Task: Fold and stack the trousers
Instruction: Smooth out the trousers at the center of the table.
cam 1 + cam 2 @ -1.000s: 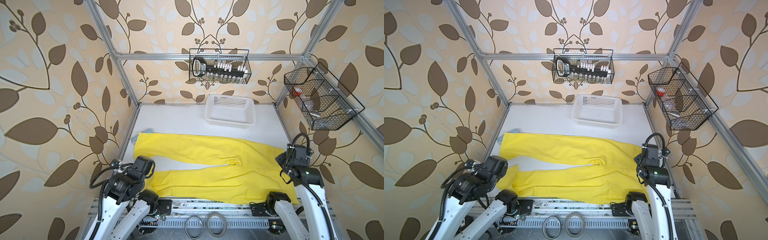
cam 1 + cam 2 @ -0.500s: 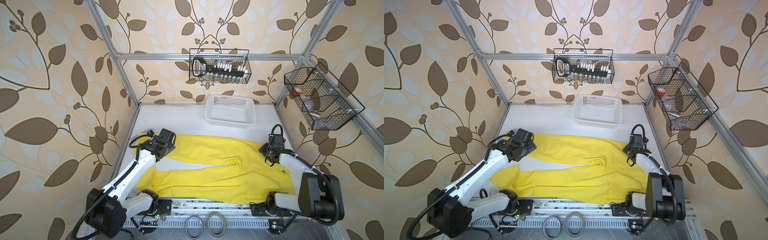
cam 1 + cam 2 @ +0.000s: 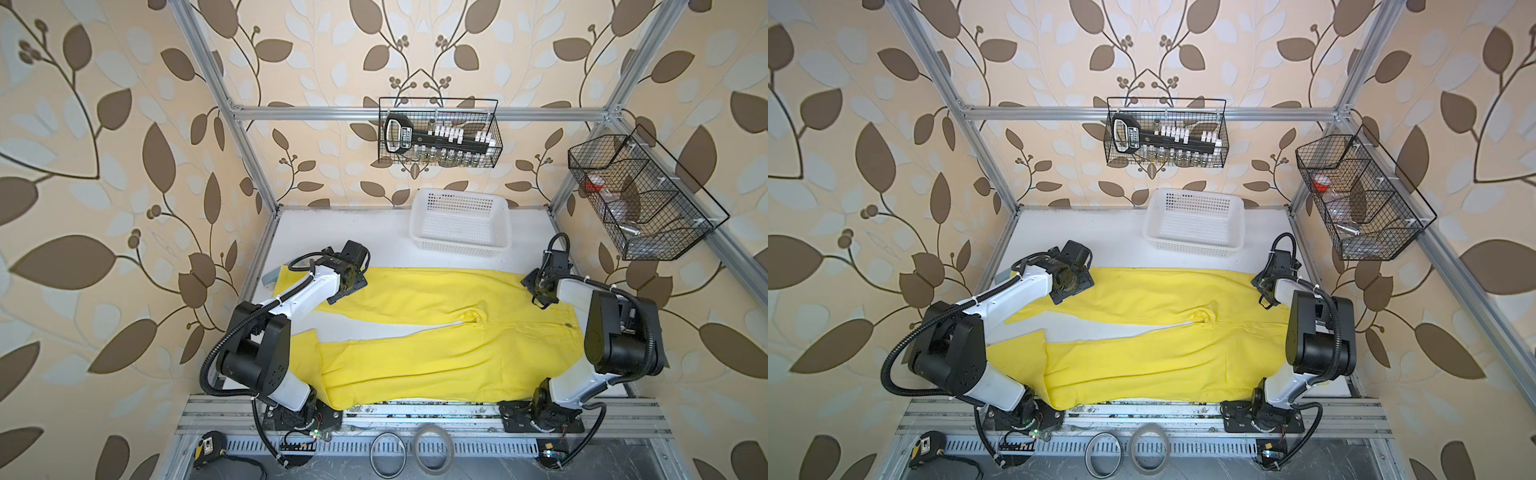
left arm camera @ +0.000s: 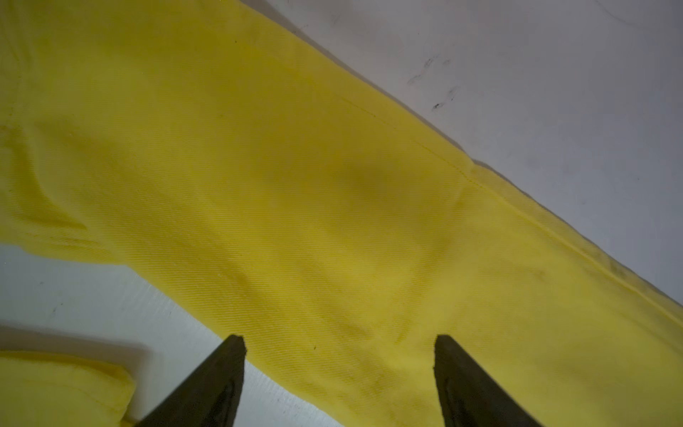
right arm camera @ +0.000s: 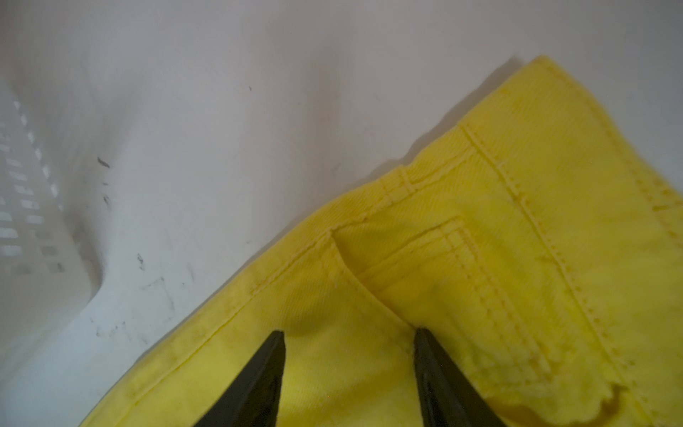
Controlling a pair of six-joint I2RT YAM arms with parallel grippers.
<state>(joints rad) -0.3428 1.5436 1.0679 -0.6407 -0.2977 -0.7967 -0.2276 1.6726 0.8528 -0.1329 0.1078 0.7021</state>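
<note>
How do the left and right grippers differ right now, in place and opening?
The left gripper is over the far leg of the trousers, toward its cuff; the right gripper is over the waistband corner, by the pocket. The left gripper's jaws stand wider than the right gripper's. Both are open, holding nothing.

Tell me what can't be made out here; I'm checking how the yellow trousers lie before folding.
Near cuff of the trousers: both top views, behind the left arm.
Near corner of the waistband: both top views, behind the right arm.
Left gripper, right gripper: wrist views cut off the fingers; fabric contact unclear.
White basket: right wrist view, blurred, cut off.
Side wire basket: contents too small, top views.
</note>
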